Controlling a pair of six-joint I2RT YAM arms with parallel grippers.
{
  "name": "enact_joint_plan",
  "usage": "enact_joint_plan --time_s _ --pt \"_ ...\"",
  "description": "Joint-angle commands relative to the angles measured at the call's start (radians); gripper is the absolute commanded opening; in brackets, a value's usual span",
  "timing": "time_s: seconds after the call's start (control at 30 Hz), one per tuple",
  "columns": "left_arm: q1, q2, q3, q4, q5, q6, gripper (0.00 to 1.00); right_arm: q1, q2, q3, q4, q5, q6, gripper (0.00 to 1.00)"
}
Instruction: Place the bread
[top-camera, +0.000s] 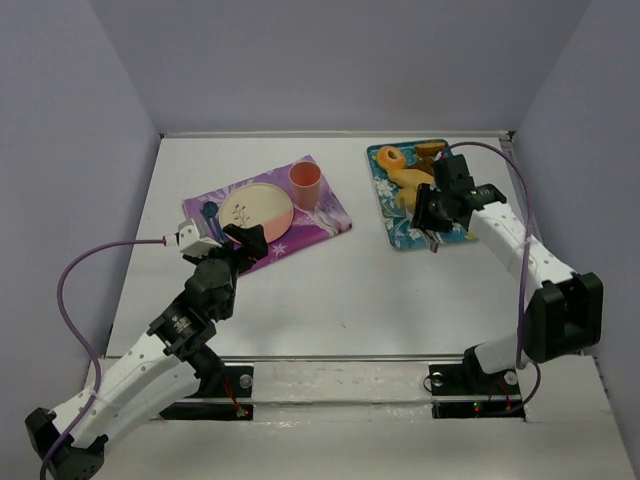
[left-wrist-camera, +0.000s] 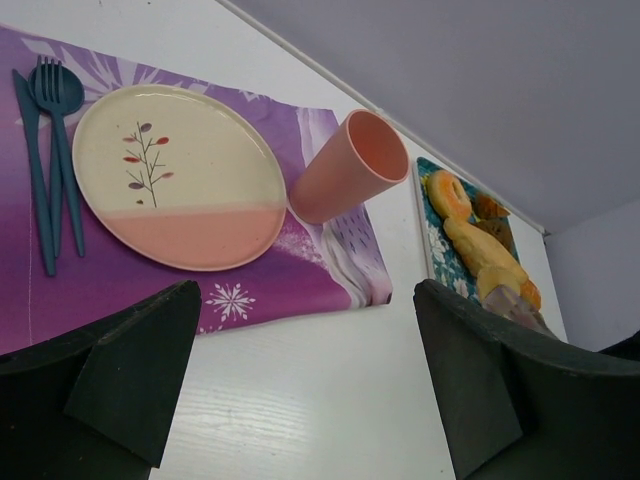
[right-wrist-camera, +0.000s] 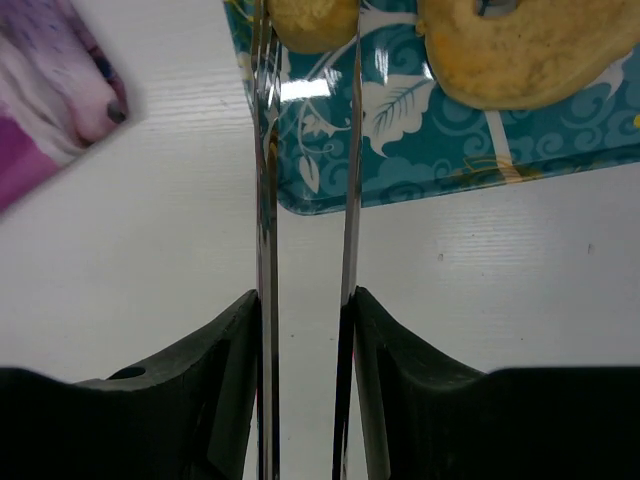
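Gripping tongs (right-wrist-camera: 266, 300), right gripper (right-wrist-camera: 307, 300) has bread (right-wrist-camera: 310, 20) between them.

In the right wrist view, the top edge at 12 o'clock cuts off the tips of the tongs (right-wrist-camera: 266, 220) and the small bread (right-wrist-camera: 310, 22) between them. It also cuts off the larger bread (right-wrist-camera: 520, 50) at 1 o'clock.

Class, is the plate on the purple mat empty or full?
Empty: the plate shows its whole bare face, only a printed twig on it.
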Motion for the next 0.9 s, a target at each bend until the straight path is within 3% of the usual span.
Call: enact_joint_plan --time_s 0.0,0.07,0.13,0.33,0.53,0.7,0.87 --pt "0.005 0.020 0.024 0.027 -0.025 -0.021 0.99 -0.006 -0.171 0.007 0.101 -0.232 -0.085 0.35" --pt "0.004 0.042 0.040 0.021 -0.019 -0.025 0.99 0.012 -0.223 -0.041 0.158 -0.396 -0.107 0.35" --pt "0.005 0.065 0.054 0.006 -0.019 -0.038 0.99 0.074 -0.251 -0.075 0.213 -0.467 -0.119 0.35" --pt "0.007 0.091 0.082 -0.045 -0.020 -0.097 0.99 0.304 -0.239 -0.042 0.302 -0.471 -0.145 0.37" --pt "0.005 0.042 0.067 -0.104 0.027 -0.169 0.99 0.417 0.006 0.103 0.425 -0.538 -0.180 0.37" --pt "0.005 -0.006 0.063 -0.172 0.023 -0.234 0.99 0.477 0.307 0.353 0.430 -0.462 -0.171 0.37" --pt "0.007 -0.042 0.037 -0.192 0.038 -0.252 0.99 0.506 0.505 0.519 0.410 -0.422 -0.147 0.37"
